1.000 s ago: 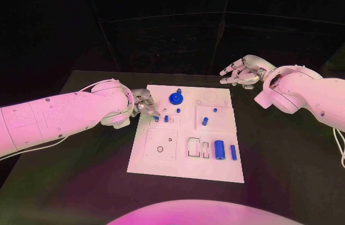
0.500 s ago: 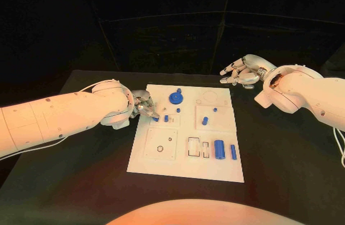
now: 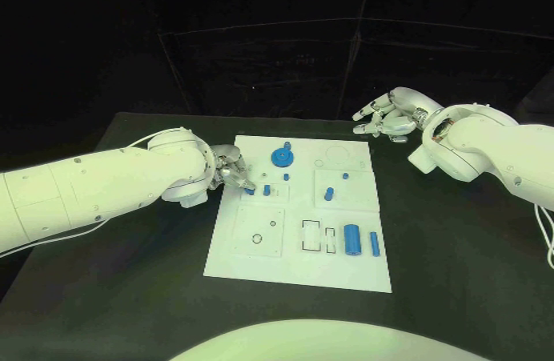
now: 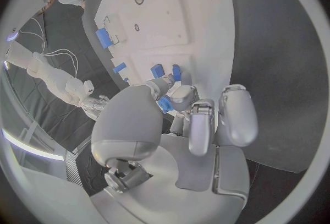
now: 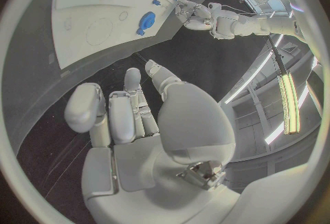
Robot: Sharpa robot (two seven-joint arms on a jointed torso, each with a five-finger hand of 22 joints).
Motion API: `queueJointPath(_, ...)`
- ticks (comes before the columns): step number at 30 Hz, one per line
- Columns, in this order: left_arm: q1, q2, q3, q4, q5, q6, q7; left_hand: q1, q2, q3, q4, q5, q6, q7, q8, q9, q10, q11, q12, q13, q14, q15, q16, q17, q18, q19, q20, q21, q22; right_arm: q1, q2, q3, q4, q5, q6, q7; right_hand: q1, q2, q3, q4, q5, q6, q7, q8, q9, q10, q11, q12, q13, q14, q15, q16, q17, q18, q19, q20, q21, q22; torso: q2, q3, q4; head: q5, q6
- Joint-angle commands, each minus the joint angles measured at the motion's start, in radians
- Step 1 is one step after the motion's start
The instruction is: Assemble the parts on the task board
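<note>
The left robot hand pinches a small blue part at the left edge of the white task board. The right robot hand hovers spread and empty above the black counter, beyond the board's far right corner.

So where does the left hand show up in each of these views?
Head view: left hand at the task board's left edge.
Left wrist view: fills the middle, a small blue part at its fingertips.
Right wrist view: far across the board.
Shared landmark: the board.
</note>
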Motion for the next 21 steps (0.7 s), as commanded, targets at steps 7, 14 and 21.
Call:
queueJointPath(7, -0.005, 0.009, -0.005, -0.005, 0.001, 0.013, -0.006, -0.112, -0.031, 0.037, -0.032, 0.006, 0.036, -0.01, 0.024, 0.005, 0.016, -0.007, 0.014, 0.01, 0.105, -0.007, 0.003, 0.263, -0.005, 0.011, -0.006, 0.008, 0.016, 0.002, 0.002, 0.001, 0.0, 0.001, 0.007, 0.006, -0.005, 0.009, -0.003, 0.003, 0.004, -0.002, -0.001, 0.006, 0.0, -0.003, 0.0, -0.003, -0.001, 0.028, 0.001, -0.007, -0.001, 0.007, -0.006, -0.003, -0.004, 0.0, 0.001, 0.0002, -0.0014, 0.0, -0.001)
queueJointPath(14, -0.006, 0.016, -0.005, -0.013, 0.001, 0.002, -0.012, -0.129, -0.037, 0.018, -0.021, 0.007, 0.041, -0.014, 0.034, 0.01, 0.019, -0.011, 0.019, 0.015, 0.105, -0.01, 0.003, 0.263, -0.006, 0.014, -0.009, 0.013, 0.024, 0.002, 0.002, 0.001, 0.0, 0.001, 0.006, 0.006, -0.005, 0.009, -0.003, 0.003, 0.004, -0.002, -0.001, 0.006, 0.0, -0.003, 0.0, -0.003, -0.001, 0.028, 0.001, -0.007, -0.001, 0.007, -0.006, -0.003, -0.004, 0.0, 0.001, 0.0006, -0.0011, -0.003, -0.003)
queueJointPath(21, -0.006, 0.021, -0.005, -0.02, 0.001, -0.006, -0.016, -0.131, -0.038, 0.014, -0.02, 0.007, 0.042, -0.015, 0.037, 0.012, 0.02, -0.011, 0.02, 0.016, 0.105, -0.011, 0.003, 0.263, -0.007, 0.014, -0.01, 0.014, 0.025, 0.002, 0.001, 0.001, 0.002, 0.001, 0.004, 0.006, -0.005, 0.009, -0.004, 0.003, 0.005, -0.002, -0.001, 0.007, 0.0, -0.004, 0.0, -0.004, -0.002, 0.028, 0.001, -0.007, -0.002, 0.007, -0.006, -0.003, -0.004, -0.001, 0.001, 0.0005, -0.0003, -0.006, -0.004)
